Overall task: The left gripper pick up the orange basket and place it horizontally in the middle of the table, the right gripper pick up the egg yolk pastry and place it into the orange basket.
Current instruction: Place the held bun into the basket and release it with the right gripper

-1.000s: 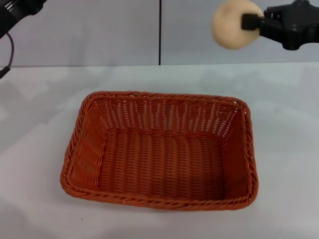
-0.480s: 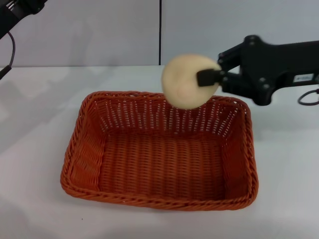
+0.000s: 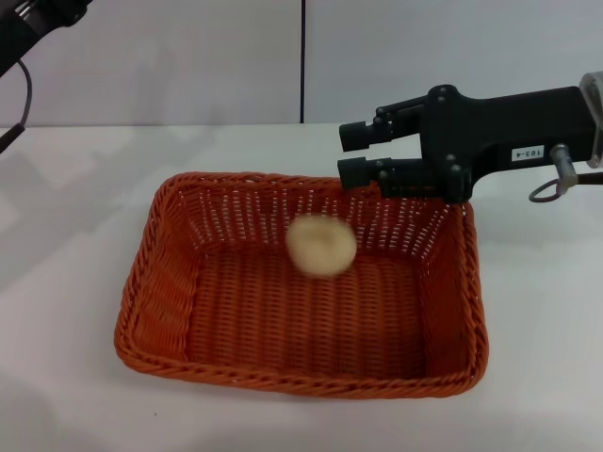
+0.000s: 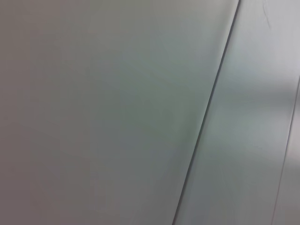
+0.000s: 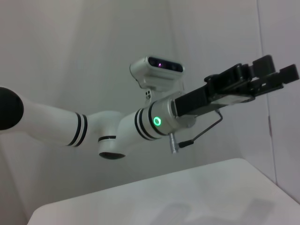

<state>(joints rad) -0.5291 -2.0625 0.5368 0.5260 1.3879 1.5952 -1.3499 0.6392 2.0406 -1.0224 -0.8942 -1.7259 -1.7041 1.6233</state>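
Observation:
The orange basket [image 3: 151, 311] lies lengthwise across the middle of the white table [image 3: 542, 320]. The egg yolk pastry [image 3: 321, 245] is a pale round blur inside the basket's outline, near the far wall, free of any grip; I cannot tell whether it touches the floor. My right gripper [image 3: 351, 153] hangs above the basket's far right rim, open, with nothing between its jaws. My left gripper [image 5: 274, 72] is raised high at the far left, away from the basket, and in the right wrist view its jaws stand apart and hold nothing.
A grey wall with a dark vertical seam [image 3: 302, 61] backs the table. The left arm's black cable [image 3: 19, 94] hangs at the top left corner. The left wrist view holds only the wall.
The right gripper carried the pastry down and left over the basket, then opened. The pastry has dropped out of the jaws into the basket. The left arm stayed put.

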